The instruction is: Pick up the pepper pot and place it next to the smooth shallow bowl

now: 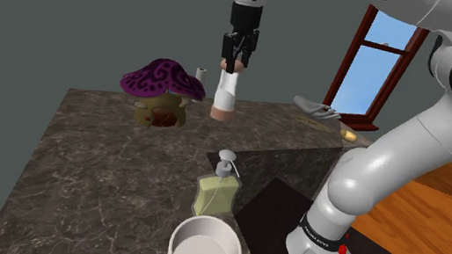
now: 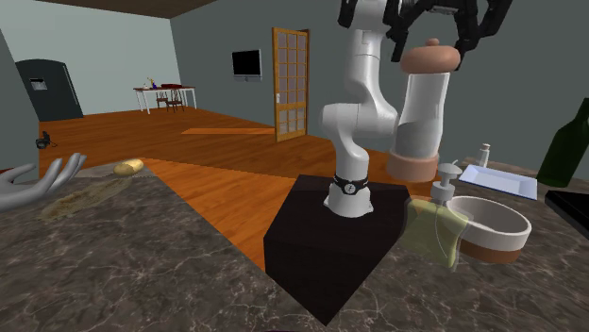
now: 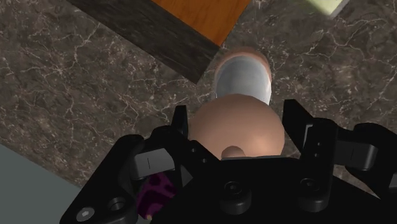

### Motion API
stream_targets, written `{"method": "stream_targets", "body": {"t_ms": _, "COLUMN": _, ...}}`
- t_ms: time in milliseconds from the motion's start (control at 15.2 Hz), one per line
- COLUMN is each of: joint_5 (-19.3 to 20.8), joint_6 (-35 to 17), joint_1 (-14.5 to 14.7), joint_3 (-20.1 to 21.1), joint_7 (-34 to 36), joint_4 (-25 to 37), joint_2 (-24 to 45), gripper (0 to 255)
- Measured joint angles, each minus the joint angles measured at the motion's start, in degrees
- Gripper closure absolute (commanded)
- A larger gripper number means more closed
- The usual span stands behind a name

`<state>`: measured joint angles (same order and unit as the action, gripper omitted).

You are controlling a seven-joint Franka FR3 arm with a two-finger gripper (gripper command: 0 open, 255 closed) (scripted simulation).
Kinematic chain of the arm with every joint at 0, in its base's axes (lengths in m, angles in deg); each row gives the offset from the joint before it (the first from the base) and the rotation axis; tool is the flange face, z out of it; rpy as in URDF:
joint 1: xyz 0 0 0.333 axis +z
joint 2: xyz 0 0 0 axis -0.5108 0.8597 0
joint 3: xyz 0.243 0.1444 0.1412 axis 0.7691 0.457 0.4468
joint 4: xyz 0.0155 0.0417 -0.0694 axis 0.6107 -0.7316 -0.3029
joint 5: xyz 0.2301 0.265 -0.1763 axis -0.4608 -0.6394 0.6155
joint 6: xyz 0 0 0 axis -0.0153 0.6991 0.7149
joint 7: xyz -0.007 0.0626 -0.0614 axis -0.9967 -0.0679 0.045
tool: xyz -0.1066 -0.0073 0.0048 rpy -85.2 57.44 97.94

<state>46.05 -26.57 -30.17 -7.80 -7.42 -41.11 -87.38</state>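
**Desk:** What is your hand doing?

**Arm:** My gripper is clamped on the rounded tan cap of the pepper pot, one finger on each side. The wrist view looks straight down over that cap.

**Desk:** And where is the pot, measured from the bowl?

**Arm:** Well apart from the white shallow bowl, beyond the green soap dispenser that sits just beside the bowl. The pot hangs upright and, by my reading, is clear of the dark marble counter.

**Desk:** How much is done?

**Arm:** The pick-up looks complete. What is left is to carry the pot across to the bowl, lower it onto bare counter just beside the rim without bumping the dispenser, and let go.
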Motion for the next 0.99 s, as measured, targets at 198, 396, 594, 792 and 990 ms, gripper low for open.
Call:
{"method": "stream_targets", "body": {"t_ms": 198, "joint_5": -1.56, "joint_6": 1.12, "joint_1": 1.39, "joint_3": 2.77, "joint_7": 3.81, "joint_4": -0.80, "joint_2": -1.65, "gripper": 255}}
{"method": "stream_targets", "body": {"t_ms": 396, "joint_5": -3.12, "joint_6": 2.28, "joint_1": 2.64, "joint_3": 5.43, "joint_7": 7.47, "joint_4": -0.94, "joint_2": -2.76, "gripper": 255}}
{"method": "stream_targets", "body": {"t_ms": 594, "joint_5": -5.00, "joint_6": 3.24, "joint_1": 4.04, "joint_3": 8.28, "joint_7": 11.39, "joint_4": -1.64, "joint_2": -4.34, "gripper": 255}}
{"method": "stream_targets", "body": {"t_ms": 792, "joint_5": -6.69, "joint_6": 4.33, "joint_1": 5.18, "joint_3": 11.50, "joint_7": 15.59, "joint_4": -0.69, "joint_2": -4.43, "gripper": 255}}
{"method": "stream_targets", "body": {"t_ms": 990, "joint_5": -8.08, "joint_6": 4.97, "joint_1": 6.03, "joint_3": 15.08, "joint_7": 20.10, "joint_4": 1.24, "joint_2": -3.17, "gripper": 255}}
